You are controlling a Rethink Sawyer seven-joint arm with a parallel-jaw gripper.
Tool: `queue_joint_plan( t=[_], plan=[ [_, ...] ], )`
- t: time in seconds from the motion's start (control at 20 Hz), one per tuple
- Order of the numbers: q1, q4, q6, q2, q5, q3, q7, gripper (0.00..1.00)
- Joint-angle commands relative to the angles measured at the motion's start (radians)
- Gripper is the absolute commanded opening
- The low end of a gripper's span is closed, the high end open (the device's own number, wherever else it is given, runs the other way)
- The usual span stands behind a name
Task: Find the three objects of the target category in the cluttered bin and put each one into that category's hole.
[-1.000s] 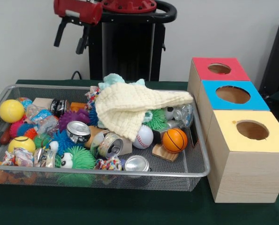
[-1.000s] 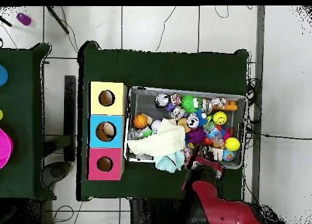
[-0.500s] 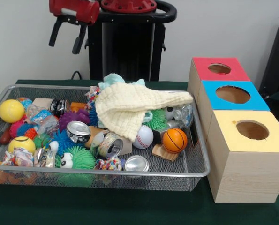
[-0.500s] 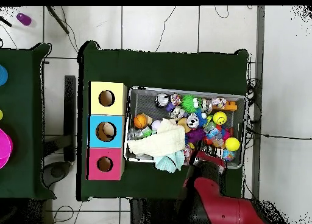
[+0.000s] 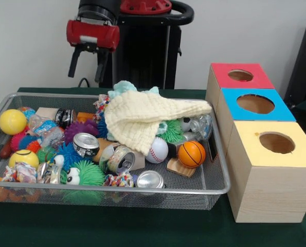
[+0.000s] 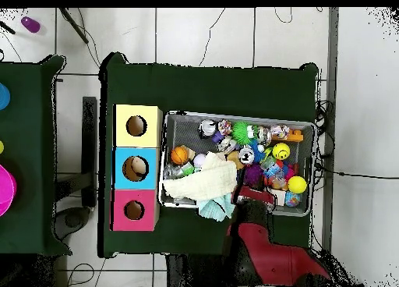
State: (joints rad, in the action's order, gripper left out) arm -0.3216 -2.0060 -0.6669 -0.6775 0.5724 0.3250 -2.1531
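- Gripper (image 5: pixel 86 64) hangs empty, fingers spread, above the bin's (image 5: pixel 142 189) back edge, left of the cream cloth (image 5: pixel 145 119).
- Overhead view alone shows something inside the blue box's hole (image 6: pixel 137 168).

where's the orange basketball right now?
Front view: the orange basketball sits in the mesh bin toward its right end, just right of the baseball and below the cream cloth.

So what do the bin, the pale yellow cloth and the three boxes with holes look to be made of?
Silver wire-mesh bin: metal, judging by the see-through grid and shiny rim. Pale yellow cloth: soft knitted or waffle-weave fabric, ribbed and draping. The three boxes with holes: probably light wood, grain showing on the sides, with matte red, blue and yellow tops.
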Motion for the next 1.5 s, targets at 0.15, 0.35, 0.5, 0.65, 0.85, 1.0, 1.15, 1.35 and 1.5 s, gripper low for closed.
queue_joint_plan(
  t=[0.15,0.35,0.5,0.65,0.85,1.0,1.15,1.35,1.5],
  plan=[
    [0.009,0.083,-0.165,0.197,-0.066,0.022,0.036,1.00],
    [0.031,0.092,-0.222,0.246,-0.107,0.044,0.056,1.00],
    [0.042,0.097,-0.271,0.275,-0.123,0.055,0.065,1.00],
    [0.043,0.108,-0.300,0.301,-0.129,0.064,0.060,1.00],
    [0.040,0.125,-0.309,0.316,-0.115,0.066,0.043,1.00],
    [0.043,0.136,-0.317,0.325,-0.111,0.068,0.037,1.00],
    [0.040,0.145,-0.318,0.323,-0.100,0.070,0.030,1.00],
    [0.039,0.152,-0.328,0.340,-0.100,0.070,0.031,1.00],
    [0.042,0.149,-0.338,0.349,-0.104,0.071,0.031,1.00]
  ],
)
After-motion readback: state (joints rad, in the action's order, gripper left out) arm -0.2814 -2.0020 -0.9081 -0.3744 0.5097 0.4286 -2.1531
